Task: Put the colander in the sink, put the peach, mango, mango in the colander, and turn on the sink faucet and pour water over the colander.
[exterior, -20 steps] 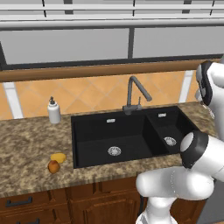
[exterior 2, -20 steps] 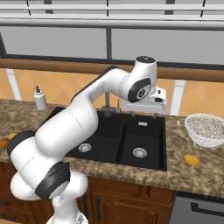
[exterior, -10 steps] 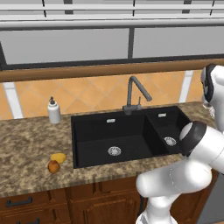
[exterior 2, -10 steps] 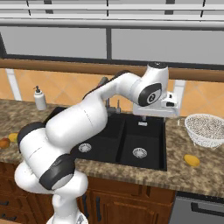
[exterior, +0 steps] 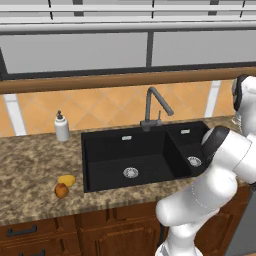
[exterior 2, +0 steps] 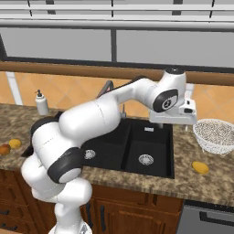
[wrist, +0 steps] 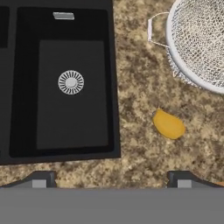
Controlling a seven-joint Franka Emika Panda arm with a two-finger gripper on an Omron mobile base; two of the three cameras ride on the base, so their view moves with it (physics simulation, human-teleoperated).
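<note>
White mesh colander (wrist: 197, 41), black sink (wrist: 65, 87)

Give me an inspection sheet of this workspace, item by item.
Surface: speckled granite counter around the sink.
Sink: black, two basins, silver drains, no items inside.
Colander: on the counter right of the sink, not yet in it.
Mangoes: one mango on the counter in front of the colander; another mango left of the sink.
Peach: close beside the left mango; contact unclear.
Sink faucet: behind the sink, no water running.
Clutter: soap dispenser at the back left.
Hand: open, holding nothing, above the counter edge right of the sink.
Cables: nothing seen.
Surroundings: tiled backsplash, wooden ledge, window above.
</note>
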